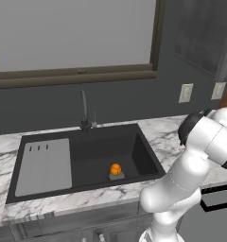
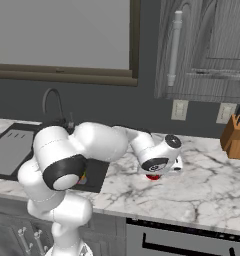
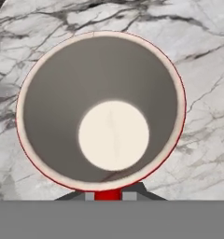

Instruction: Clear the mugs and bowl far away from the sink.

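Note:
A red mug (image 3: 114,135) with a white inside stands upright on the marble counter, seen from straight above in the hand view. My gripper (image 3: 108,196) is shut on the red mug, its dark tips pinching the red handle below the near rim. From the right base view the hand (image 2: 159,160) points down over the mug (image 2: 152,177), a little to the right of the sink (image 2: 12,150). The black sink (image 1: 91,156) has a grey drainboard (image 1: 44,165) on its left side. The bowl is out of view.
A small orange object (image 1: 116,169) lies in the basin. The dark faucet (image 1: 84,113) rises behind the sink. A wooden knife block (image 2: 236,135) stands at the counter's far right, below the wall cabinets. Marble counter (image 2: 212,185) stretches right of the mug.

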